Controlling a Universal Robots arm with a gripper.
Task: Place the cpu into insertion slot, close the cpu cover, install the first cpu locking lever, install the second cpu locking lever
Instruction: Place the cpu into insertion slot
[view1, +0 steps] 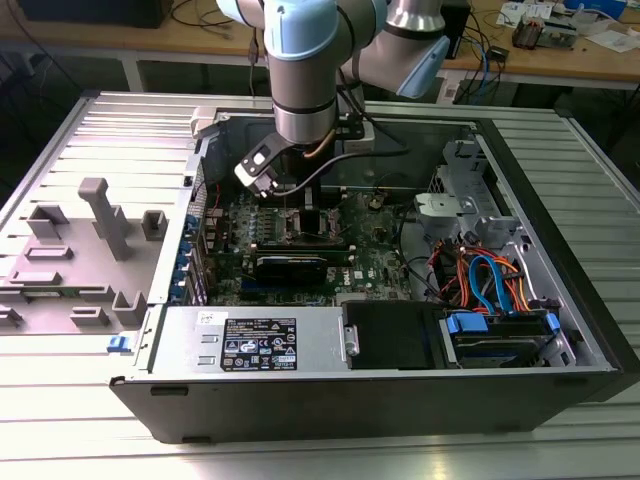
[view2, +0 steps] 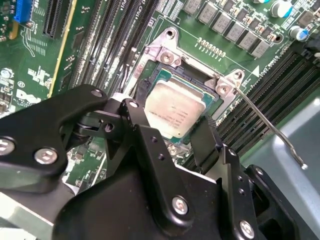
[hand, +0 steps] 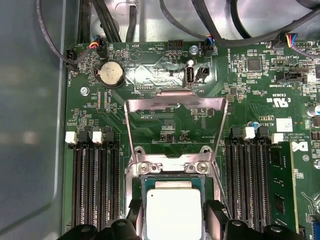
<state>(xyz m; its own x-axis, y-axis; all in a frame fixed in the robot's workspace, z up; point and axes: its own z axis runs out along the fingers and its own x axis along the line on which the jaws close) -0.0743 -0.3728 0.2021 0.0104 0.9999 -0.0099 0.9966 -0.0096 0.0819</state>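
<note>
We logged the cpu lying in its socket, cpu cover open, gripper straddling it, clamped or free we couldn't tell; flat, corner-matched seating seemed the care needed.

Open computer case on ribbed metal table. Grey moulded fixture beside it, toward table edge at the exterior view's left. Inside: power supply, orange-blue cables, green motherboard, coin cell.
</note>
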